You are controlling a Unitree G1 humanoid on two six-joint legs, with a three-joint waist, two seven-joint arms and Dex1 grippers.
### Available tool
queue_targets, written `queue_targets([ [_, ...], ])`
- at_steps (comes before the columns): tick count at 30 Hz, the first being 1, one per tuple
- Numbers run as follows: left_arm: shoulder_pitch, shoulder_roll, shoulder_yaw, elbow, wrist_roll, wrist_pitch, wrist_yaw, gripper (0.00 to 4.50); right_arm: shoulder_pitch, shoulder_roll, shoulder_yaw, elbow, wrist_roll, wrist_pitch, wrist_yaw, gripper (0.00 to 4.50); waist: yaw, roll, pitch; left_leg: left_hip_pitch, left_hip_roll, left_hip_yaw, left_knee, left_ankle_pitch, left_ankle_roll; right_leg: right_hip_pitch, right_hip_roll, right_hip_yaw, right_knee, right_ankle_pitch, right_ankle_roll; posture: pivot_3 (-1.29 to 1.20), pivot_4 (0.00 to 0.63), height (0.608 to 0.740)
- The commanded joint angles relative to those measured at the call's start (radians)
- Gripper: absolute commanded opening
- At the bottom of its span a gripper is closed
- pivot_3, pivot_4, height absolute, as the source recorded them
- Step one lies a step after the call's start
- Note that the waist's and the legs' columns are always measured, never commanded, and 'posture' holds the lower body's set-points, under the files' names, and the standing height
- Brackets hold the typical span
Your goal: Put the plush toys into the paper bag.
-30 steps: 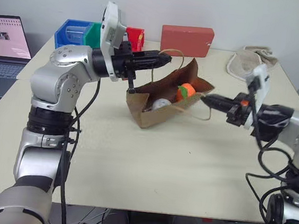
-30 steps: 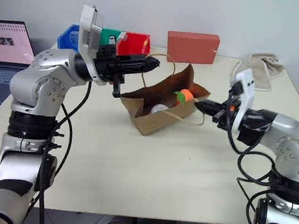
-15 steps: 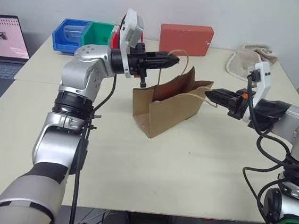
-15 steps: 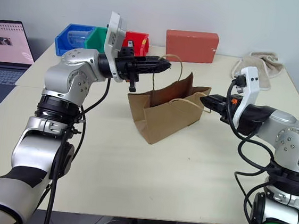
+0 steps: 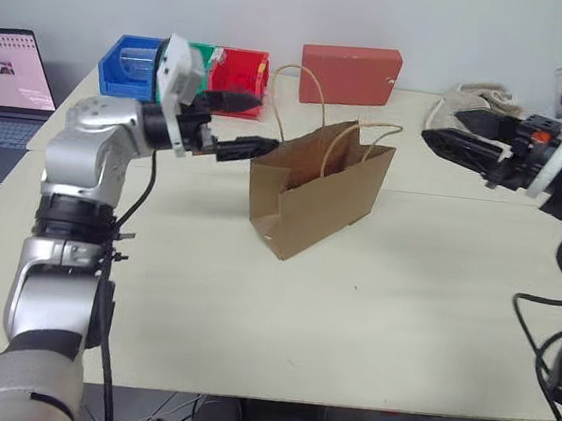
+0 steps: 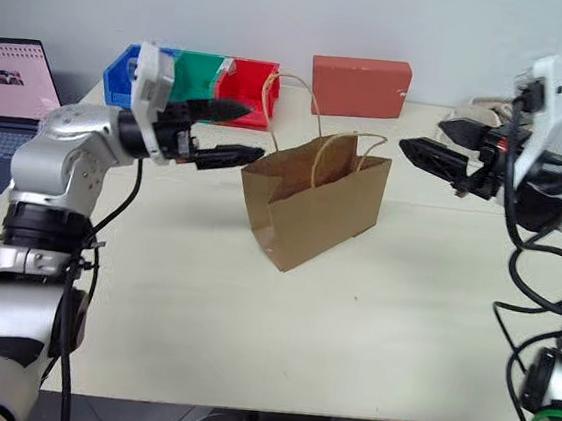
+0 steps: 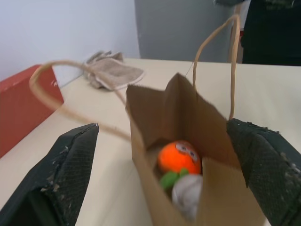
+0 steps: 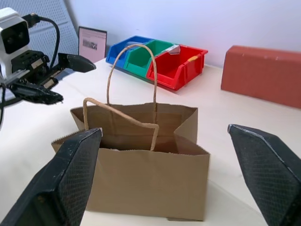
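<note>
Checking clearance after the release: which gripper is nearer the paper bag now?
Left. The left gripper, open, sits just off the paper bag beside its top edge; the right gripper, open, is well clear on the bag's other side, near the beige towel.

You can see just part of the white toy (image 7: 187,195) and the carrot (image 7: 178,159); the paper bag (image 7: 188,141) hides the rest.
</note>
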Motion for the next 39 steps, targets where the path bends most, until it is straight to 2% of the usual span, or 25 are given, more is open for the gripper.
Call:
queue_targets([
  [1, 0.083, 0.057, 0.078, -0.106, -0.059, 0.062, 0.004, 4.48, 0.13, -0.106, 0.054, -0.146, 0.01, -0.132, 0.221, 4.5, 0.0, 0.0, 0.0, 0.001, 0.0, 0.0, -0.001, 0.0, 0.0, 0.0, 0.0, 0.0, 0.0, -0.001, 0.0, 0.0, 0.15, 0.74],
  [6, 0.222, 0.045, 0.09, -0.227, -0.124, 0.147, 0.018, 4.48, 0.169, -0.079, 0.091, -0.232, 0.12, -0.117, 0.234, 4.5, -0.001, 0.0, 0.0, 0.001, 0.0, 0.001, 0.001, 0.0, 0.0, 0.001, 0.0, 0.001, 0.001, -0.001, 0.001, 0.0, 0.15, 0.74],
  [11, 0.217, -0.028, 0.034, -0.144, -0.064, 0.079, 0.035, 4.48, 0.146, -0.055, 0.143, -0.253, 0.165, -0.105, 0.213, 4.5, 0.006, 0.0, 0.0, 0.001, 0.0, 0.001, 0.006, 0.0, 0.0, 0.003, 0.0, 0.001, 0.001, -0.001, -0.002, 0.0, 0.15, 0.74],
  [21, 0.183, -0.084, -0.011, -0.099, -0.035, 0.028, 0.024, 4.48, 0.136, -0.082, 0.149, -0.251, 0.199, -0.096, 0.187, 4.5, 0.018, 0.0, 0.0, 0.0, 0.0, 0.001, 0.003, 0.0, 0.0, 0.001, 0.0, 0.001, 0.001, 0.0, 0.0, 0.0, 0.15, 0.74],
  [31, 0.252, -0.056, 0.003, -0.239, -0.088, 0.104, 0.018, 4.48, 0.166, -0.122, 0.127, -0.248, 0.232, -0.09, 0.17, 4.5, 0.019, 0.0, 0.0, 0.001, 0.0, 0.001, 0.003, 0.0, 0.0, 0.001, 0.0, 0.001, 0.001, 0.0, 0.0, 0.0, 0.15, 0.74],
  [39, 0.299, -0.134, -0.027, -0.317, -0.08, 0.108, 0.111, 4.48, 0.168, -0.12, 0.137, -0.249, 0.23, -0.1, 0.161, 4.5, 0.023, 0.0, 0.0, 0.001, 0.0, 0.001, 0.004, 0.0, 0.0, 0.002, 0.0, 0.001, 0.001, 0.0, 0.0, 0.0, 0.15, 0.74],
])
